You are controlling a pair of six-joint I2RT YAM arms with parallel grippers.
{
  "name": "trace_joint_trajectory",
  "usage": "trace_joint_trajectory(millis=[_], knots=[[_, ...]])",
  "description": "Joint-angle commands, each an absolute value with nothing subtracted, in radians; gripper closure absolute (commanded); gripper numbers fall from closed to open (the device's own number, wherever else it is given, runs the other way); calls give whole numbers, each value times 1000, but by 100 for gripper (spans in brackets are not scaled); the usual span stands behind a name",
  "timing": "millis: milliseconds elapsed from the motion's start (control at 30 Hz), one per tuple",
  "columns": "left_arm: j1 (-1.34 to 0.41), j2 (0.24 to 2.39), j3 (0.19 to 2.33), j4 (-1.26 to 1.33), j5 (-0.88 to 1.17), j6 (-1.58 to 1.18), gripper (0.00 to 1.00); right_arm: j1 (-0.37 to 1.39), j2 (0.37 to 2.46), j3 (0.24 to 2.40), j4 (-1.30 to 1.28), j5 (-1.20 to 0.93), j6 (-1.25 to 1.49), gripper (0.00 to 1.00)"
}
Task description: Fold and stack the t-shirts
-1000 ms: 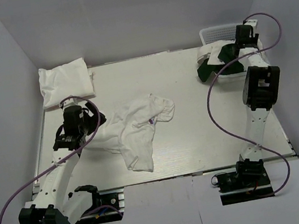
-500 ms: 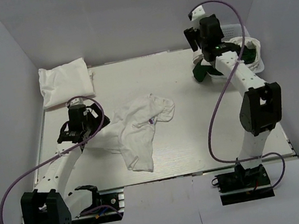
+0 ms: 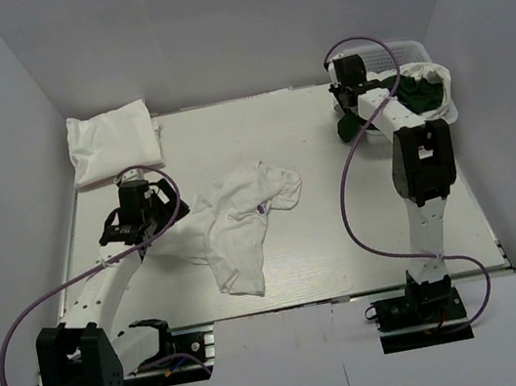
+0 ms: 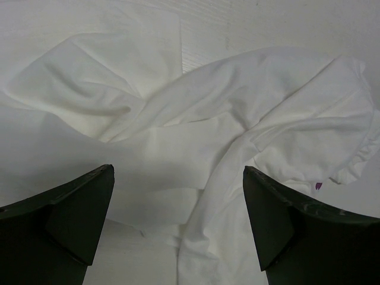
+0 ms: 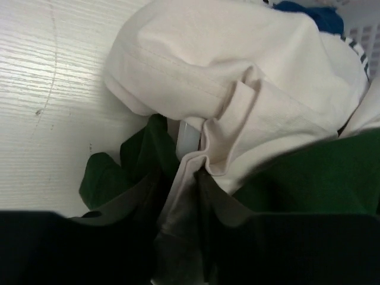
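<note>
- Watching the left wrist feed, I saw the left end effector spread fully apart and holding nothing, poised just above the crumpled white t-shirt.
- That shirt lay rumpled on the tabletop, left of centre.
- I could not tell whether the fingers brushed the cloth beneath them.
- On the right wrist feed, the right end effector was at the far right of the tabletop, by the basket.
- Its jaws were drawn partway together, still closing on a bunched fold of the cream-white t-shirt.
- A dark green t-shirt lay under and beside that fold, spilling onto the tabletop and pressing against both fingers.
- A scrap of blue cloth showed behind the cream-white one, inside the basket.
- A folded white t-shirt sat in the far left corner of the tabletop, well apart from the right end effector.
</note>
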State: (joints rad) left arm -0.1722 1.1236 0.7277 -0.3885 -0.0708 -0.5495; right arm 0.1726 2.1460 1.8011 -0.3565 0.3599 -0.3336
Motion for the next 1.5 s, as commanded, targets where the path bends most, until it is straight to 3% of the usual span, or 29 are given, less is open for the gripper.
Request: trace_joint_trajectory(millis=[0, 167, 300, 500, 533, 600, 733, 767, 833, 933, 1100, 1133, 1467], knots=[[-169, 1126, 732, -388, -84, -541, 1, 183, 2080, 1778, -341, 402, -319, 70], [-169, 1147, 732, -388, -72, -541, 1, 181, 2033, 1776, -333, 388, -291, 74], [-169, 1167, 732, -379, -72, -541, 1, 180, 2007, 1782, -333, 354, -281, 66], [-169, 1167, 741, -379, -63, -541, 1, 176, 2005, 1766, -354, 290, -276, 66], [-169, 1167, 741, -379, -63, -541, 1, 178, 2006, 1753, -354, 293, -276, 87], [-169, 1167, 741, -379, -63, -541, 1, 173, 2009, 1744, -345, 311, -272, 98], [-178, 1167, 741, -388, -63, -532, 1, 172, 2023, 1738, -345, 354, -278, 77], [-178, 1167, 741, -388, -63, -532, 1, 170, 2020, 1738, -351, 345, -282, 66], [-178, 1167, 750, -388, -63, -532, 1, 170, 2022, 1726, -359, 330, -288, 60], [-178, 1167, 750, -388, -63, -532, 1, 173, 2016, 1704, -367, 357, -285, 60], [-178, 1167, 750, -388, -63, -532, 1, 169, 2054, 1766, -434, 381, -242, 88], [-178, 1167, 750, -388, -63, -532, 1, 169, 2059, 1773, -442, 382, -238, 99], [-178, 1177, 750, -388, -63, -532, 1, 158, 1876, 1687, -258, 437, -146, 100]])
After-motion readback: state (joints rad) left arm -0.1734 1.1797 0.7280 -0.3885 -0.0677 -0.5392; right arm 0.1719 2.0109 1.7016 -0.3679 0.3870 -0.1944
